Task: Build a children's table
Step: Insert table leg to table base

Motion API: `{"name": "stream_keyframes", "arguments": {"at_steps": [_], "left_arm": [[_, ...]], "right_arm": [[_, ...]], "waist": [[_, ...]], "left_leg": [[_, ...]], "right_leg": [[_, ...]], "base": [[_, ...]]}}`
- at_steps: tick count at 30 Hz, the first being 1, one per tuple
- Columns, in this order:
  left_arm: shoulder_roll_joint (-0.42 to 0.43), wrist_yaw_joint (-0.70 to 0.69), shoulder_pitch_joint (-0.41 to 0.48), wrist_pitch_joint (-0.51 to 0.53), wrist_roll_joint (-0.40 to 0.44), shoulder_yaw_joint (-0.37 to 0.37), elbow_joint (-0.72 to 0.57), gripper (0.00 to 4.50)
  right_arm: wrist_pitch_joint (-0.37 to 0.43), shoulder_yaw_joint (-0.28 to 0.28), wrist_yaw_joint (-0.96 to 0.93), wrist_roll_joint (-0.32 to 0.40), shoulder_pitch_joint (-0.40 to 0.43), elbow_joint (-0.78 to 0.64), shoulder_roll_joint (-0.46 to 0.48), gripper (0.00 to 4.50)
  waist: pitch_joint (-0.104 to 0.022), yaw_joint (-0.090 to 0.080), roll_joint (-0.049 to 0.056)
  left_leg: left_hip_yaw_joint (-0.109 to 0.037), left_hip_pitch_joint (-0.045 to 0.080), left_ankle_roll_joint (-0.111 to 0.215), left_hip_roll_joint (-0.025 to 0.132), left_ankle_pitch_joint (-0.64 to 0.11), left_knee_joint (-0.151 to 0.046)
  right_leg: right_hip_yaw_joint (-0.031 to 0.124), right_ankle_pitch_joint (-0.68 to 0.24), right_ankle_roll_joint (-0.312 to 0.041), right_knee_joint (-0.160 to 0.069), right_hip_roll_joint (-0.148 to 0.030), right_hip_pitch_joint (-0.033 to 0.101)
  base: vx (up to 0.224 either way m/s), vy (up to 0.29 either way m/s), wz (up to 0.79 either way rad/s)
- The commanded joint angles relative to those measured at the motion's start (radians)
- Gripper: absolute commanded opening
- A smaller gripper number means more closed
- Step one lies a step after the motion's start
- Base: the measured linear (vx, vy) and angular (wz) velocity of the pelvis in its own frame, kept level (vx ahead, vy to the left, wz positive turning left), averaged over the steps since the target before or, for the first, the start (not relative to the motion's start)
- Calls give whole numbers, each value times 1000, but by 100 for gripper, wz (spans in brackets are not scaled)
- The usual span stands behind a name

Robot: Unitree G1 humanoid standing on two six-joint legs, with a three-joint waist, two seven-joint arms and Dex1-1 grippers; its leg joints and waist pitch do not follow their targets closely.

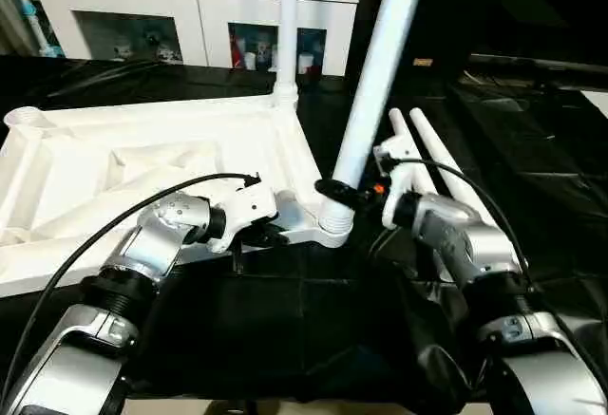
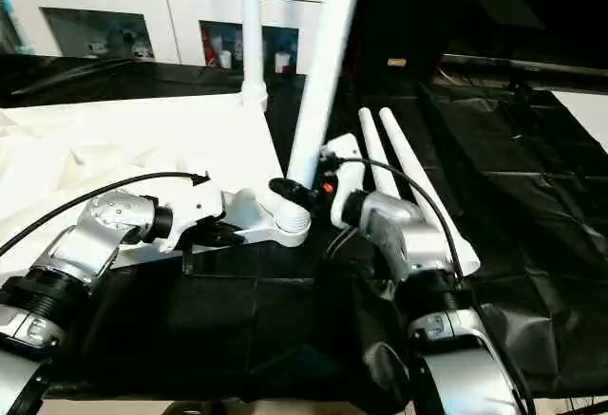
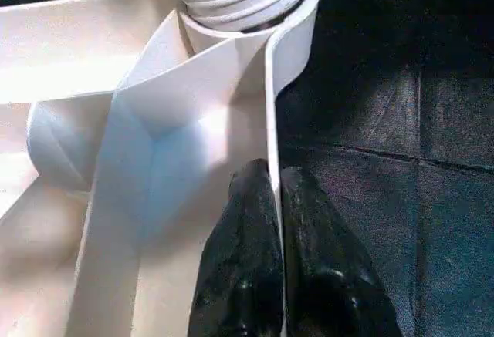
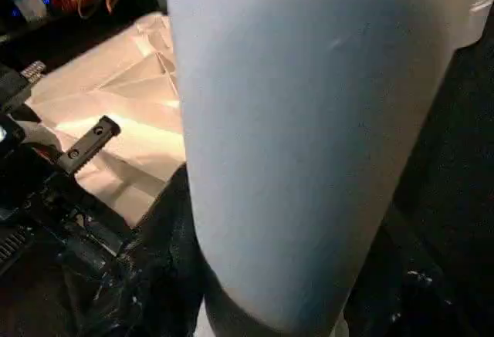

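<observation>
Table top (image 1: pixel 142 178) lies underside up on the black-draped work table (image 1: pixel 285 330), ribs showing. Left gripper (image 3: pixel 274 198) is pinched together on the top's thin near rim, just beside the near corner socket (image 1: pixel 332 225). Right gripper (image 1: pixel 344 192) is clamped around the leg in hand (image 1: pixel 380 73), low down, just above that socket. This leg's long axis rises from the socket, tilted off vertical, threaded end seated or nearly so. Far leg (image 1: pixel 288 26) stands upright in the far socket; two spare legs (image 1: pixel 432 163) lie beside the near socket, right side. Likely light, stiff, slick plastic; best gripped low on the tube, near the socket.
</observation>
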Motion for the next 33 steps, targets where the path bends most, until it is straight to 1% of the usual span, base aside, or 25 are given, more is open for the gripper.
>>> {"name": "stream_keyframes", "arguments": {"at_steps": [1, 3, 4, 6, 7, 8, 9, 10, 11, 12, 13, 15, 16, 17, 18, 19, 21, 22, 23, 24, 25, 27, 28, 32, 33], "left_arm": [[-14, 14, 13, 5, -37, 15, -1, 0], [-14, 17, 12, 3, -36, 16, 2, 0], [-14, 27, 10, -3, -33, 18, 7, 0], [-15, 32, 9, -4, -34, 20, 11, 0], [-15, 35, 8, -6, -33, 21, 13, 0], [-15, 35, 8, -5, -33, 22, 13, 0], [-15, 35, 8, -5, -33, 22, 13, 0], [-15, 36, 8, -5, -32, 22, 12, 0], [-15, 37, 9, -4, -32, 21, 11, 0], [-15, 37, 9, -4, -31, 21, 11, 0], [-15, 35, 10, -3, -30, 20, 9, 0], [-15, 35, 10, -3, -30, 19, 9, 0], [-14, 28, 11, -3, -27, 14, 6, 0], [-14, 28, 11, -3, -27, 14, 6, 0], [-12, 22, 12, -4, -26, 10, 4, 0], [-12, 21, 12, -5, -25, 8, 3, 0], [-11, 19, 13, -5, -24, 6, 2, 0], [-8, 15, 15, -8, -22, 3, -1, 0], [-6, 13, 19, -9, -21, 0, -6, 0], [-6, 13, 19, -9, -21, 0, -6, 0], [-4, 8, 31, -4, -22, -3, -21, 0], [-4, 7, 36, -2, -23, -4, -28, 0], [-2, 2, 43, -1, -27, -5, -38, 0], [1, -5, 48, -4, -32, -4, -46, 0], [5, -18, 56, -7, -43, -1, -62, 0]], "right_arm": [[5, -4, -5, -13, 58, 31, -13, 188], [-26, -3, -7, -18, 83, 26, -9, 188], [-71, 0, -10, -31, 106, 27, -4, 188], [-106, 0, -17, -39, 123, 25, 2, 188], [-160, 4, -28, -56, 141, 27, 9, 187], [-182, 5, -33, -62, 148, 30, 12, 187], [-182, 5, -33, -62, 148, 30, 12, 187], [-223, 13, -44, -80, 157, 35, 14, 187], [-249, 28, -45, -98, 165, 39, 13, 187], [-265, 39, -44, -110, 170, 41, 12, 187], [-270, 54, -41, -123, 172, 41, 8, 187], [-270, 56, -40, -125, 172, 41, 8, 186], [-265, 91, -22, -151, 172, 34, -7, 186], [-265, 91, -22, -151, 172, 34, -7, 186], [-253, 119, 1, -168, 166, 26, -20, 186], [-246, 128, 11, -172, 164, 24, -25, 186], [-235, 141, 26, -178, 160, 21, -31, 186], [-223, 162, 58, -188, 151, 21, -41, 186], [-205, 175, 87, -191, 138, 27, -46, 186], [-205, 175, 87, -191, 138, 27, -46, 186], [-179, 191, 132, -187, 116, 48, -52, 186], [-167, 195, 151, -186, 103, 64, -55, 186], [-165, 199, 175, -191, 86, 92, -57, 186], [-174, 197, 183, -196, 63, 131, -53, 186], [-179, 193, 188, -193, 39, 168, -46, 186]], "waist": [[-73, 0, -1], [-72, 2, 0], [-72, 4, 0], [-71, 4, 0], [-70, 3, -1], [-70, 5, 3], [-70, 2, 1], [-70, 3, 1], [-70, 4, 6], [-69, 2, 4], [-69, 2, 4], [-66, -1, 4], [-64, -2, 3], [-64, -3, 0], [-64, -4, -3], [-65, -5, 0], [-65, -6, -2], [-66, -5, -5], [-66, -5, -5], [-67, -5, -11], [-68, -3, -17], [-66, -5, -19], [-63, -5, -25], [-60, -8, -24], [-60, -9, -30]], "left_leg": [[-37, 39, -15, 75, -239, -72], [-37, 39, -16, 74, -246, -72], [-37, 39, -17, 75, -253, -72], [-39, 40, -21, 75, -271, -74], [-40, 41, -25, 75, -281, -74], [-40, 42, -27, 76, -285, -75], [-41, 41, -31, 76, -294, -76], [-41, 42, -29, 76, -293, -77], [-42, 41, -32, 76, -294, -77], [-41, 41, -34, 76, -302, -78], [-42, 40, -33, 75, -304, -78], [-43, 42, -36, 74, -329, -80], [-45, 44, -39, 75, -349, -81], [-46, 45, -42, 76, -356, -81], [-45, 45, -42, 75, -357, -81], [-47, 45, -44, 77, -356, -82], [-46, 44, -41, 76, -354, -82], [-45, 43, -33, 76, -341, -81], [-44, 43, -33, 76, -338, -80], [-45, 41, -26, 75, -324, -81], [-43, 43, -22, 76, -318, -80], [-44, 41, -19, 77, -324, -81], [-43, 47, -25, 77, -350, -81], [-50, 55, -49, 77, -413, -83], [-51, 57, -54, 78, -427, -84]], "right_leg": [[59, -154, -209, -87, -111, 27], [59, -169, -205, -89, -110, 26], [59, -182, -201, -91, -112, 25], [60, -215, -196, -95, -114, 24], [60, -237, -192, -96, -113, 23], [60, -244, -191, -97, -115, 22], [60, -253, -188, -98, -113, 21], [60, -248, -190, -98, -112, 21], [60, -248, -190, -97, -114, 20], [61, -249, -189, -99, -113, 19], [61, -246, -189, -98, -112, 21], [61, -282, -184, -102, -111, 18], [61, -317, -179, -106, -113, 18], [61, -340, -174, -107, -114, 17], [62, -346, -171, -108, -113, 16], [62, -342, -171, -106, -113, 17], [63, -333, -172, -107, -113, 17], [64, -316, -175, -105, -113, 18], [64, -309, -175, -105, -112, 17], [63, -295, -178, -102, -111, 20], [62, -291, -178, -102, -113, 19], [61, -304, -179, -103, -113, 20], [63, -345, -170, -110, -114, 14], [63, -434, -159, -117, -118, 10], [62, -450, -154, -119, -118, 8]], "base": [[0, 0, 0], [0, 0, 0], [0, 0, 0], [0, 0, 0], [0, 0, 0], [0, 0, 0], [0, 0, 0], [0, 0, 0], [0, 0, 0], [0, 0, 0], [0, 0, 0], [0, 0, 0], [0, 0, 0], [0, 0, 0], [0, 0, 0], [0, 0, 0], [0, 0, 0], [0, 0, 0], [0, 0, 0], [0, 0, 0], [0, 0, 0], [0, 0, 0], [0, 0, 0], [0, 0, 0], [0, 0, 0]]}}
